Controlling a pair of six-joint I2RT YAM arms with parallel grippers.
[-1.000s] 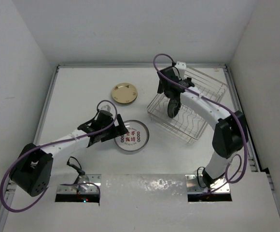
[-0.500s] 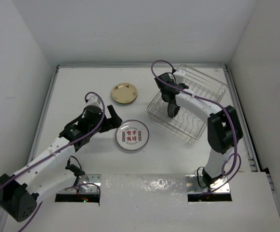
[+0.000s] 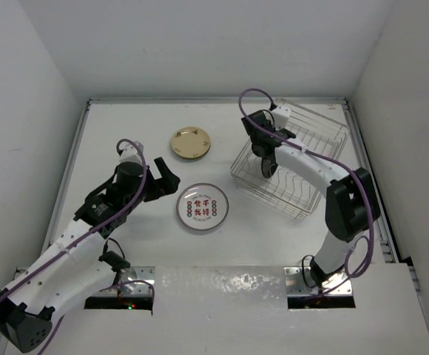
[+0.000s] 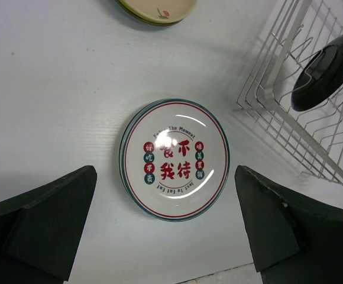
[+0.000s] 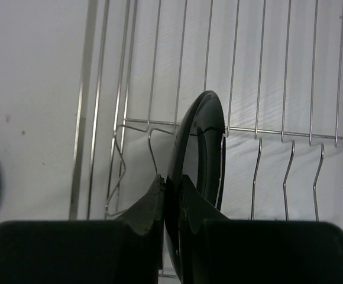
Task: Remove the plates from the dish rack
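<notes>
Clamping the black plate's (image 5: 202, 133) rim just ahead inside the dish rack (image 3: 314, 148), the right gripper (image 5: 164, 198) is no longer gaping as it was a second ago. The left gripper (image 4: 165, 222) is hovering agape above the white plate (image 4: 174, 157).

A white table (image 3: 126, 126) fills the view, closed in by plain white walls (image 3: 200, 52) at the back and both sides. Two shiny metal brackets (image 3: 120, 290) sit at its near edge.

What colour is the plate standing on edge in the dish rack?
Glossy black; the plate shows best in the right wrist view.
</notes>
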